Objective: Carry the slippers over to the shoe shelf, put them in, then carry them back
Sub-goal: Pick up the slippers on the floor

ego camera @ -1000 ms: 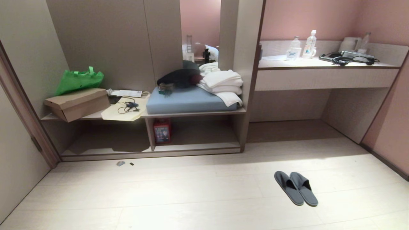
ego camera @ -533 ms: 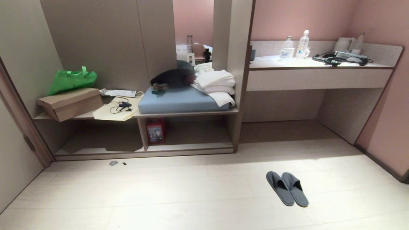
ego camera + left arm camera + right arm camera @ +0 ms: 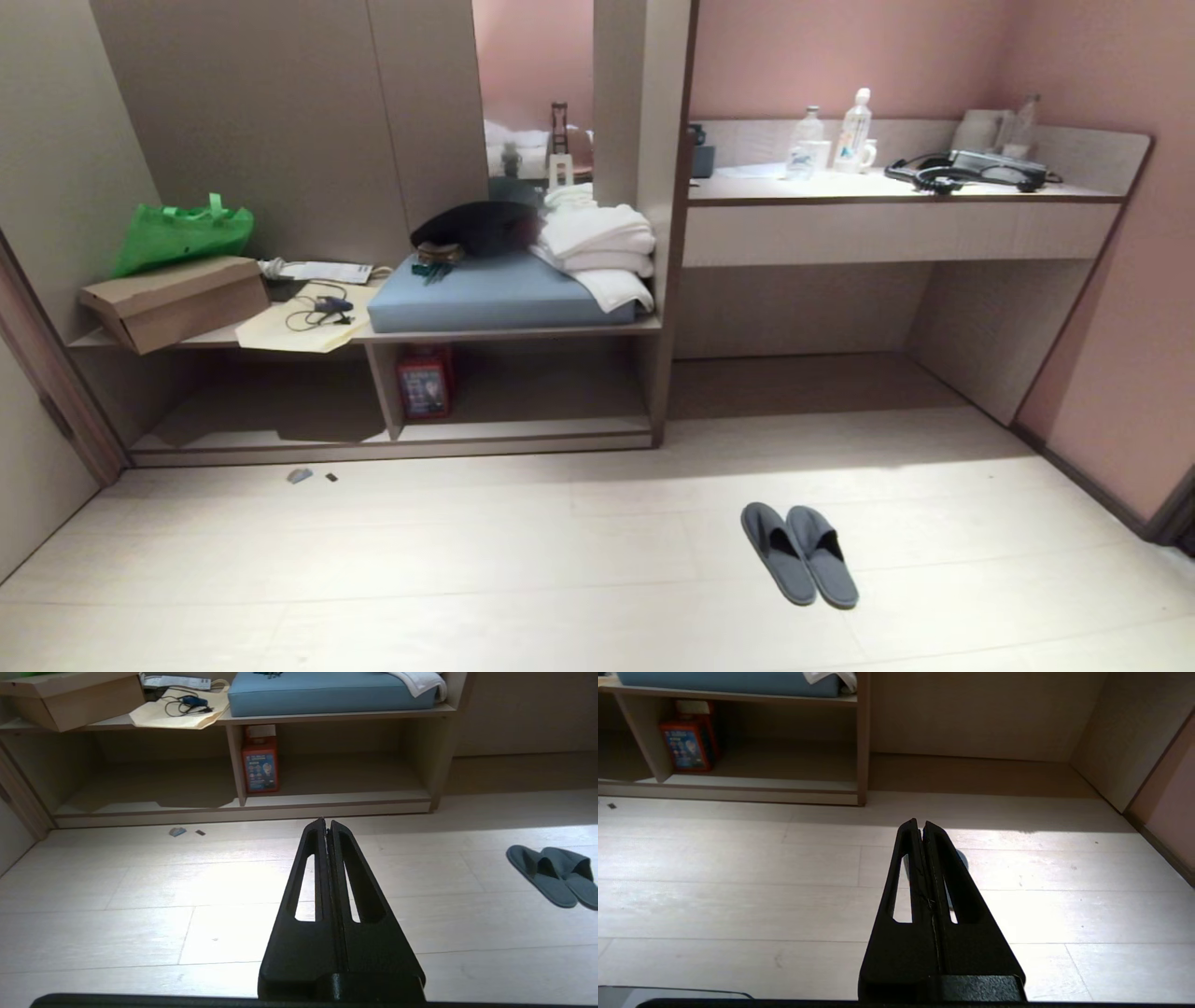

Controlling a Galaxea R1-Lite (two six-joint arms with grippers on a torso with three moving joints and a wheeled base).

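While jaws closed, slippers [image 3: 799, 553] lie close together.

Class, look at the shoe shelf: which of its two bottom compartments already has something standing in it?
The right compartment of the shoe shelf: a red box stands against the divider. The left one holds nothing visible.

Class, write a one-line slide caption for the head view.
Grey slippers lie side by side on the pale floor, apart from the low shoe shelf; neither arm in view.
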